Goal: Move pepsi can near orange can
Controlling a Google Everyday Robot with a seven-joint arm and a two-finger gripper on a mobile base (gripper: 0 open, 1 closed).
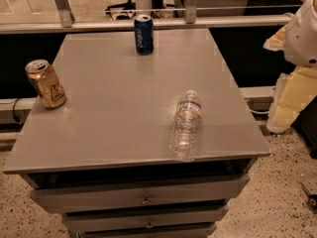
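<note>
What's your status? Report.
Gripper right edge, off the grey table. Dark blue pepsi can upright, far edge; golden-orange can left edge. Clear plastic bottle lying right, not between them.

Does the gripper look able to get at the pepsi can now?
Probably yes. The pepsi can stands alone at the far edge of the table. The gripper is in view, with the arm, at right.
</note>
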